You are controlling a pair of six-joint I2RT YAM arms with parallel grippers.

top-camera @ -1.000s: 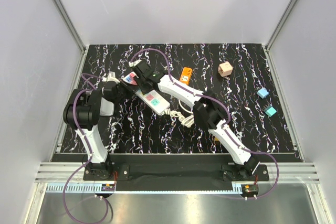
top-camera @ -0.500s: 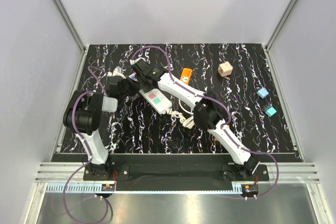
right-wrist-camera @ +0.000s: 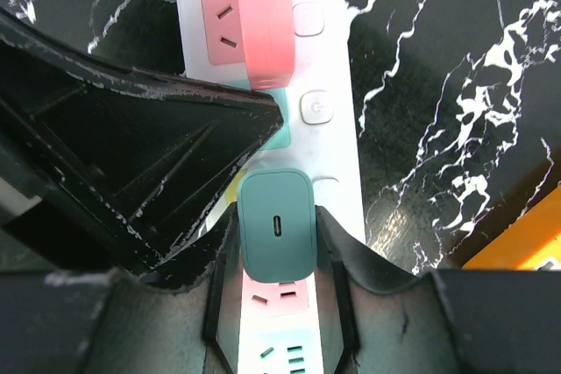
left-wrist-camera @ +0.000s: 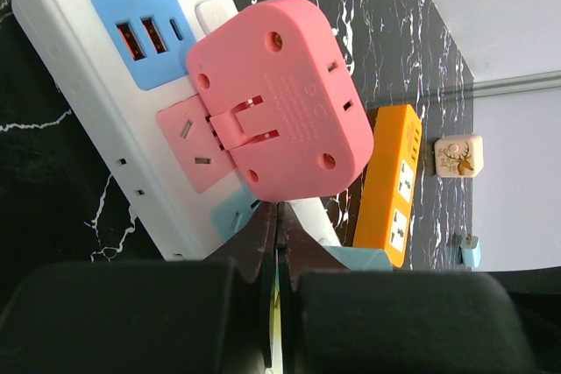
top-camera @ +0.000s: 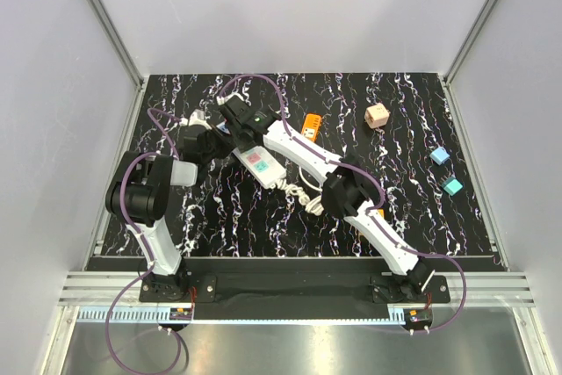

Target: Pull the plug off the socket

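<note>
The long white power strip (top-camera: 260,165) lies slanted at the table's left centre, its coiled cord (top-camera: 303,192) at the near end. In the right wrist view a teal-green plug (right-wrist-camera: 276,223) is held just clear of the strip (right-wrist-camera: 337,59), above a pink outlet. My right gripper (right-wrist-camera: 276,236) is shut on it, one finger on each side. A pink adapter (left-wrist-camera: 279,101) sits on the strip (left-wrist-camera: 79,67) near its blue USB panel. My left gripper (left-wrist-camera: 277,211) is shut and empty, its tips against the strip just below the pink adapter. Both grippers meet at the strip's far end (top-camera: 230,129).
A shorter orange power strip (top-camera: 311,124) lies just right of the white one and shows in the left wrist view (left-wrist-camera: 392,183). A wooden cube (top-camera: 377,116), a blue cube (top-camera: 440,155) and a teal cube (top-camera: 452,186) sit at the right. Grey walls enclose the table.
My left gripper has barely moved, still at the strip's far end beside the right gripper. The right gripper stayed at the teal plug, shifting only slightly.
</note>
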